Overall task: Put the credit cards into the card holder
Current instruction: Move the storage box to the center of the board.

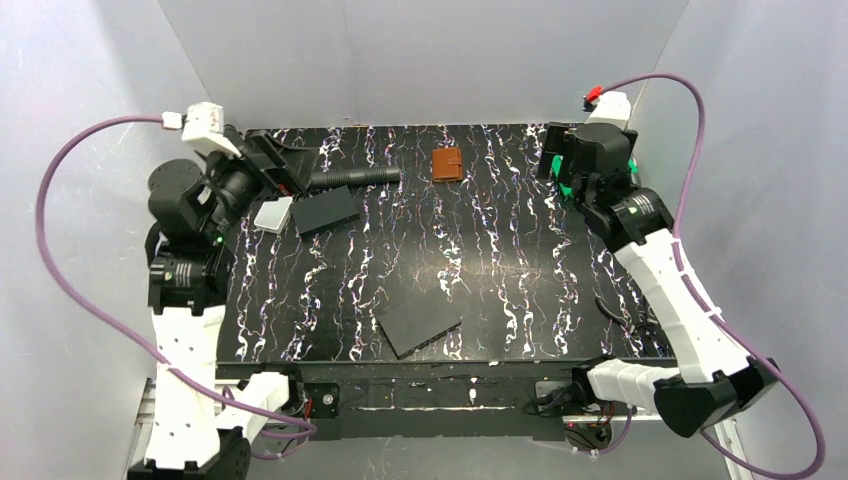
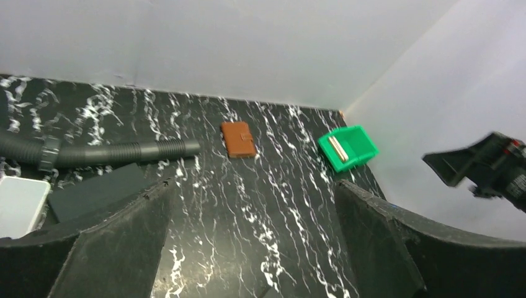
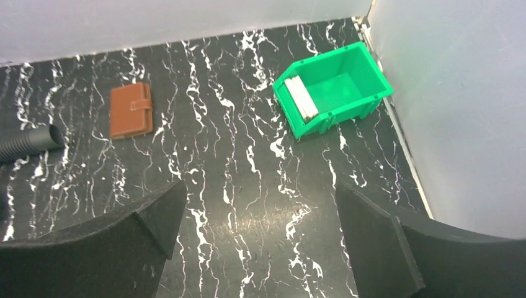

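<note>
Where the brown leather card holder [image 1: 447,164] [image 2: 239,139] [image 3: 131,110] lies flat and closed toward the back of the table [image 1: 500,260], its snap tab drawn across the cover, nothing touches it and bare black surface veined with white shows on every side. The credit cards [image 3: 302,98] [image 2: 338,149] are well apart from it to the right, standing on edge as a tight stack against one end of a green bin [image 3: 335,115] [image 2: 363,139] that sits in the far right corner; only their pale edges show, so their faces and colours cannot be told. To the card holder's left the open end of a ribbed dark hose [image 1: 355,177] [image 2: 118,152] [image 3: 28,143] points toward it, and just in front of the hose lies a dark grey slab [image 1: 326,210] [image 2: 99,189] with a small white box [image 1: 273,214] [image 2: 22,205] beside it at the table's left edge. A second dark slab [image 1: 419,322] rests near the front edge. Plain pale grey walls [image 1: 450,60] close the table in at the back and both sides. The left gripper [image 1: 285,160] [image 2: 254,248] hangs above the hose and slab with its jaws spread wide and nothing between them. The right gripper [image 1: 570,160] [image 3: 257,242] hovers over the bin corner, jaws likewise spread wide and empty, touching nothing.
</note>
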Motion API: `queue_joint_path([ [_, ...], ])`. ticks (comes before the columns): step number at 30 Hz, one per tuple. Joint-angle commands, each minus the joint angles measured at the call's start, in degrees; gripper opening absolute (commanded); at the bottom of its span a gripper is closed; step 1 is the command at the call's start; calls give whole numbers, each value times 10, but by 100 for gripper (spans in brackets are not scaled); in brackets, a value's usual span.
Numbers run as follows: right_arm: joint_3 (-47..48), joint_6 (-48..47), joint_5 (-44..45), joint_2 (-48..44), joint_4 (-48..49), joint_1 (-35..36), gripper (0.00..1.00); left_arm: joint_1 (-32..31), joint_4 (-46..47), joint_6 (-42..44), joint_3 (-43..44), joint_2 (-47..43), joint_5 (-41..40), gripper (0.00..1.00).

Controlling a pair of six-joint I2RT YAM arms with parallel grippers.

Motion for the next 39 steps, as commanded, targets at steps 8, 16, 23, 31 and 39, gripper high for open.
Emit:
queue_joint_path([
  [8,-59,76,-70,80,57,-70,100,-120,-16,71,-17,74,-4,99],
  [16,-75,252,-279,213,102,-278,100,-153,34,129,-113,47,-33,99],
  [23,2,366,-185,344,97,-303,92,-191,73,154,-199,23,-48,99],
  [31,-34,413,-141,344,170,-297,85,-199,96,141,-242,28,-20,99],
  [39,-193,401,-135,296,415,-294,92,-208,104,138,-252,31,-7,99],
])
